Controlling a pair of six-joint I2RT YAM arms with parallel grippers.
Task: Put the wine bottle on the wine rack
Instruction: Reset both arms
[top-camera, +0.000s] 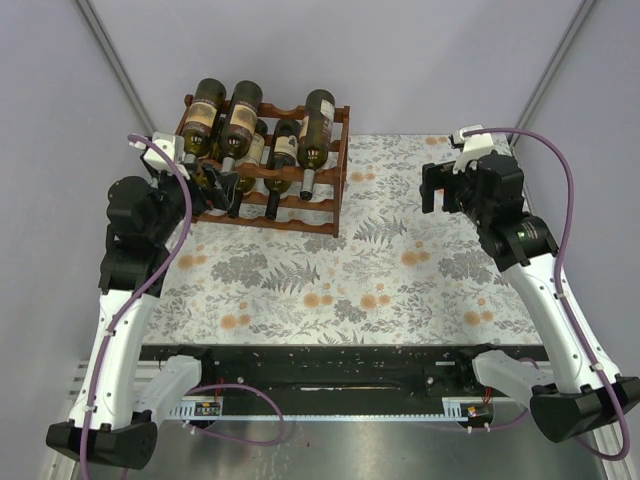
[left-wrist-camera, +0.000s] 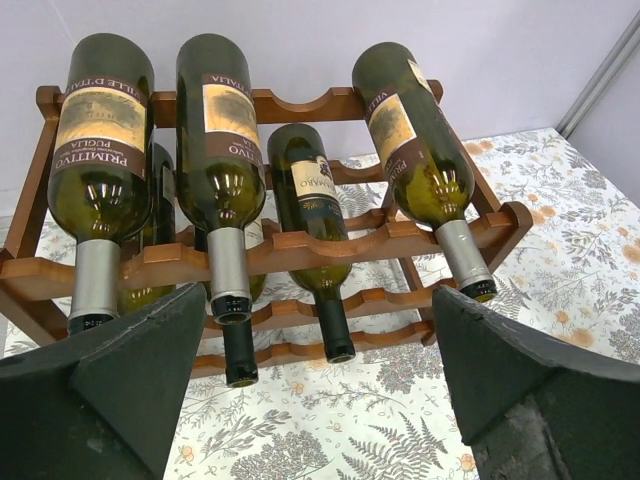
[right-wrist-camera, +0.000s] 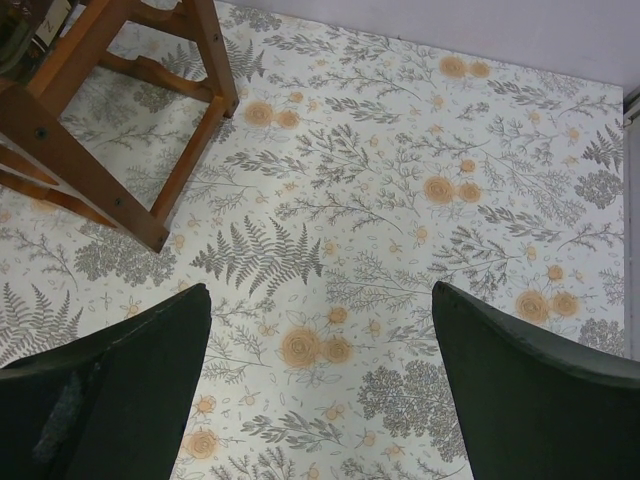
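While my left hand (left-wrist-camera: 320, 296) and my right hand (right-wrist-camera: 320, 290) are both spread wide and empty, the left one is just in front of the reddish-brown wooden wine rack (left-wrist-camera: 380, 238). A dark green glass wine bottle (left-wrist-camera: 415, 140) lies slanted on its top row, neck pointing at me.

wine rack (top-camera: 300, 222): reddish-brown wood, wavy scalloped rails on upright posts, several tiers. stands upright at the far left of the flowered tabletop (top-camera: 420, 280).

top tier holds three dark green bottles on their sides, necks over the front rail toward the near edge: left bottle (left-wrist-camera: 100, 150), middle bottle (left-wrist-camera: 218, 150), and right bottle (left-wrist-camera: 415, 140) one scallop apart. tan labels, grey foil necks.

lower bottle (left-wrist-camera: 312, 200), black-necked, lies one tier down under that gap. others lie lower, partly hidden.
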